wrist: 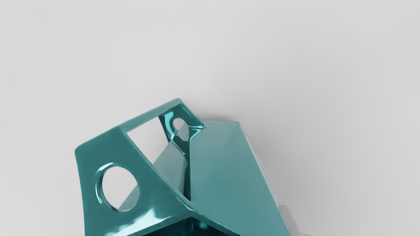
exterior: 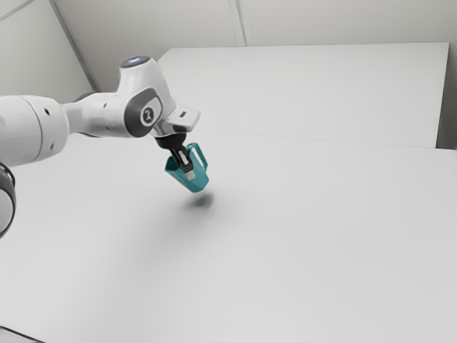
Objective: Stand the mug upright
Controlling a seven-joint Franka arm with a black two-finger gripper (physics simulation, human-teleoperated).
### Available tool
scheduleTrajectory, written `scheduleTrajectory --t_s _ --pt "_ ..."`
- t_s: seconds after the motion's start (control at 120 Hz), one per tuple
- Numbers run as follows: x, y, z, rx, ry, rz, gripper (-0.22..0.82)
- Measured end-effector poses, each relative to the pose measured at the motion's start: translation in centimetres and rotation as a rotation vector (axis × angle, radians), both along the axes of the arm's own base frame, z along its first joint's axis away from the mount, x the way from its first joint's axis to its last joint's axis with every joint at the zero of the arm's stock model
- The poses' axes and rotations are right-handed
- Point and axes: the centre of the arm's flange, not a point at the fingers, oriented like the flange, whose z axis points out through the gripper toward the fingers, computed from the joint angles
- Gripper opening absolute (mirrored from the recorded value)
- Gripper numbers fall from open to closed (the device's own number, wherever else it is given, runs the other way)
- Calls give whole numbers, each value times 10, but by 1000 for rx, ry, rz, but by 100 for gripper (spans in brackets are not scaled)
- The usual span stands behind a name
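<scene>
Teal plastic, by the look of it: the mug [exterior: 199, 179] hangs tilted just above the desk [exterior: 285, 250], clear of its shadow [exterior: 204, 199], and I have the gripper [exterior: 188, 171] clamped on it. In the exterior view its mouth faces up and to the left, its base down and to the right, with the handle [exterior: 203, 156] on the upper side. It isn't upright, so I judge the rest is levelling it and setting it down. My main worry is letting go at this slant: it would land on a bottom edge and could tip onto its side. The sloping walls look slick, so a light squeeze might let it swivel between the fingers as that edge meets the desk. Pressing down too hard before the base is flat could wrench it loose.
</scene>
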Motion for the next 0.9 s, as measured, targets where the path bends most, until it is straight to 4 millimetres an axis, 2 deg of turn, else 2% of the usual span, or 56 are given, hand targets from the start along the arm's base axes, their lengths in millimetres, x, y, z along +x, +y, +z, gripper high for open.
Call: scheduleTrajectory --t_s 0.183,0.767,0.9 --pt "0 -6 -3 53 -15 -37 -18" --pt "-23 -4 -21 103 176 -32 -18" --pt "-25 -5 -30 113 210 -28 -18"
